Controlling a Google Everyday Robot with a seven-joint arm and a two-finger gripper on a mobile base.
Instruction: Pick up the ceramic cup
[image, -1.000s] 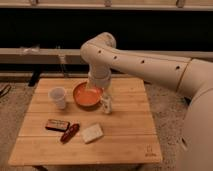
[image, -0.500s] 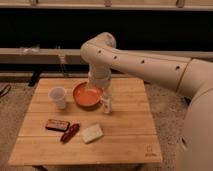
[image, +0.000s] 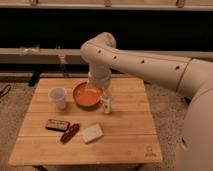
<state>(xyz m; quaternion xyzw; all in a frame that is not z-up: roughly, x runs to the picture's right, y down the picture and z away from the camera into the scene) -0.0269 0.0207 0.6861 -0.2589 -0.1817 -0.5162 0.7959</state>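
Note:
The ceramic cup (image: 58, 97) is a small plain white cup standing upright on the left part of the wooden table (image: 125, 135). The wide orange bowl (image: 86, 96) sits just right of it. A small slim white bottle (image: 106, 105) stands at the bowl's right edge. My gripper (image: 102, 91) hangs from the white arm above the bowl's right side, close to the bottle and well to the right of the cup. The arm's wrist hides much of the gripper.
A dark red-brown flat packet (image: 56, 125), a red snack bar (image: 69, 132) and a white wrapped block (image: 92, 133) lie on the table's front left. A railing (image: 45, 52) runs behind the table. The floor is grey carpet.

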